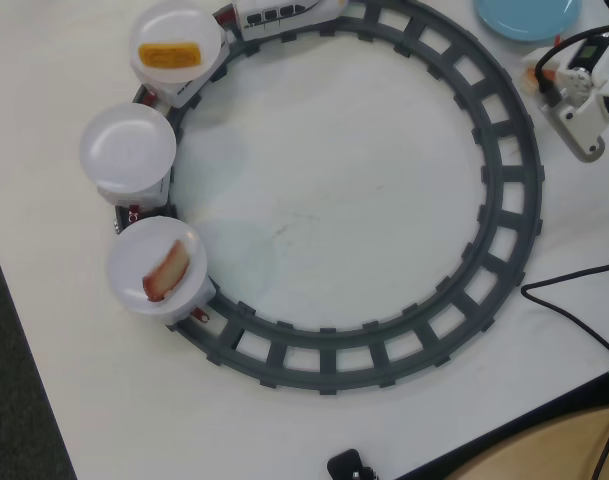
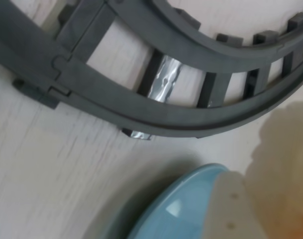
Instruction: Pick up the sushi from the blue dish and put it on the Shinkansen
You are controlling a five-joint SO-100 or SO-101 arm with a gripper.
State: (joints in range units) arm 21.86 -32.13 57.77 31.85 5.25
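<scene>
The sushi (image 2: 286,164) fills the right of the wrist view as a blurred cream block with an orange tinge. My gripper (image 2: 260,174) is shut on it, and one white finger (image 2: 233,204) shows beside it. In the overhead view the gripper (image 1: 544,75) hovers between the blue dish (image 1: 529,15) and the track, with the sushi (image 1: 540,72) barely visible. The blue dish (image 2: 176,214) lies just left of the finger in the wrist view. The Shinkansen (image 1: 284,12) sits at the top of the ring. Its three cars curve down the left side, and the middle white plate (image 1: 127,148) is bare.
A grey ring track (image 1: 504,200) fills the table. The top plate (image 1: 164,20) carries a yellow-orange piece (image 1: 170,55). The lower plate (image 1: 134,285) carries a red-and-white piece (image 1: 167,270). A black cable (image 1: 574,300) crosses the right side. The table edge runs along the lower right and left.
</scene>
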